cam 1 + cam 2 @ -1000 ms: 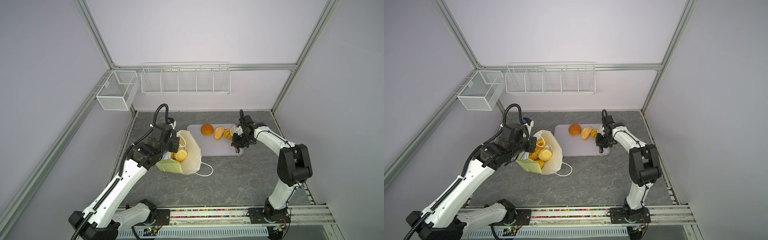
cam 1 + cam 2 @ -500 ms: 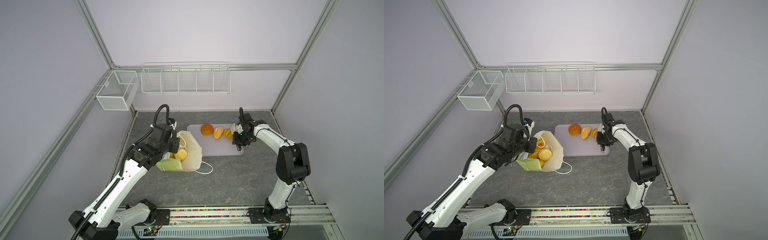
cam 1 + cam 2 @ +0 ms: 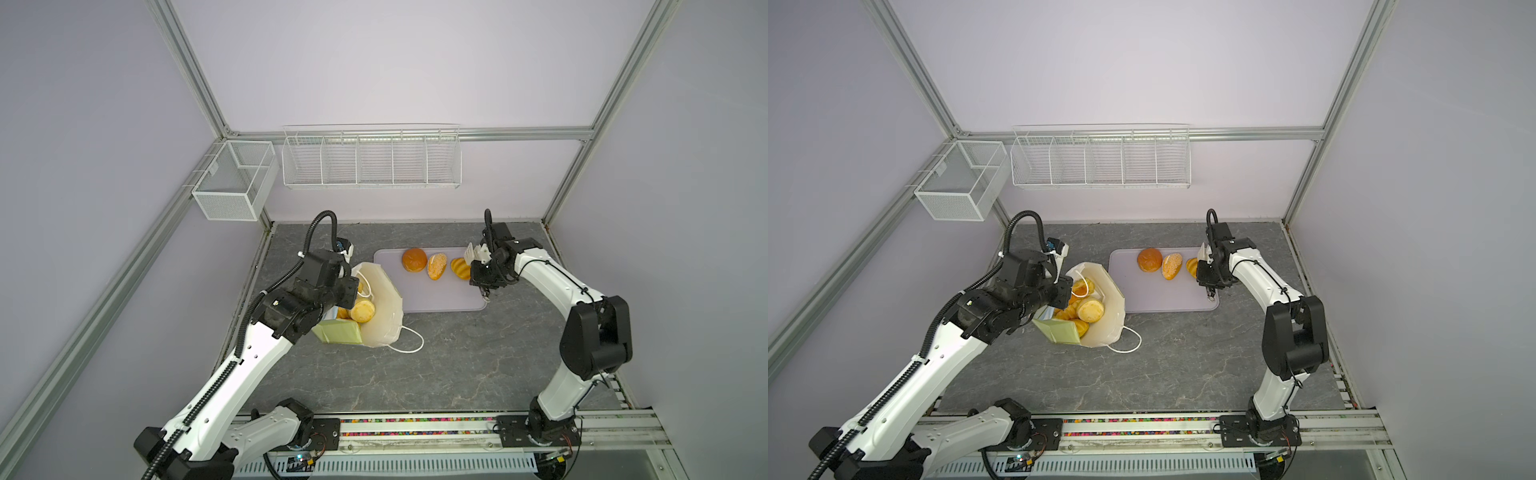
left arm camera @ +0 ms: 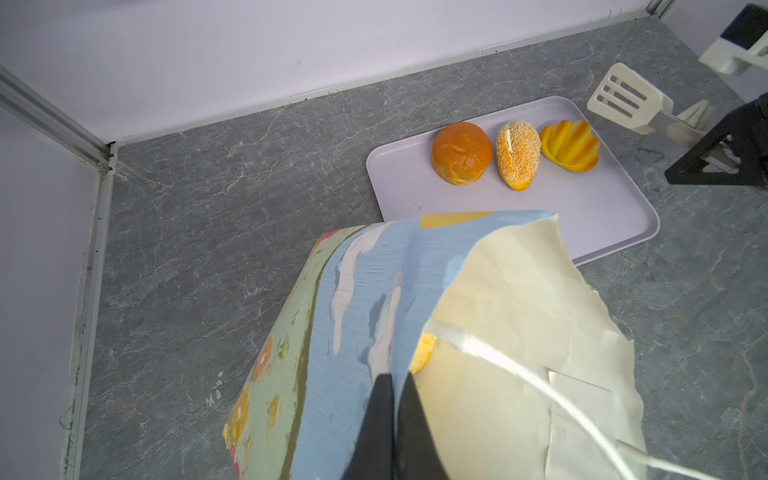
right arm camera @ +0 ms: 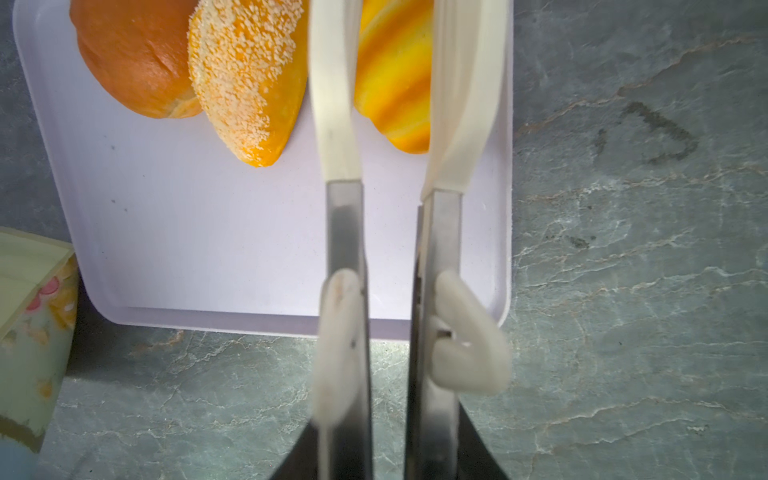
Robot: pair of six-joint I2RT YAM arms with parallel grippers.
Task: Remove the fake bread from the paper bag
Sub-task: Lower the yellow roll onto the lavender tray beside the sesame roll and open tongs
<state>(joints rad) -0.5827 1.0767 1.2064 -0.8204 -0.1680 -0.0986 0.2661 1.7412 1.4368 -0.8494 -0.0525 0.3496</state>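
Left gripper (image 4: 392, 376) clenched on the rim of a tall sky-print paper bag (image 3: 382, 316), which stands at eight o'clock from a lilac plastic tray (image 3: 440, 299) with glossy orange toy breads (image 3: 1090, 309) inside. Right gripper (image 3: 484, 277) grasps white-tipped metal tongs (image 5: 345, 216) near three more breads (image 3: 436, 266) at the tray's twelve o'clock edge.

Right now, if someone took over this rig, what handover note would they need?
Left end effector: shut on the rim of the bag, holding its mouth open; the bag leans on the table.
Right end effector: shut on tongs; the tongs are open and empty, by the striped roll.
Done: bun, seeded roll and striped roll lie on the tray.
Left: several breads in the bag, exact count unclear. Likely next: reach in with the tongs and move them to the tray.
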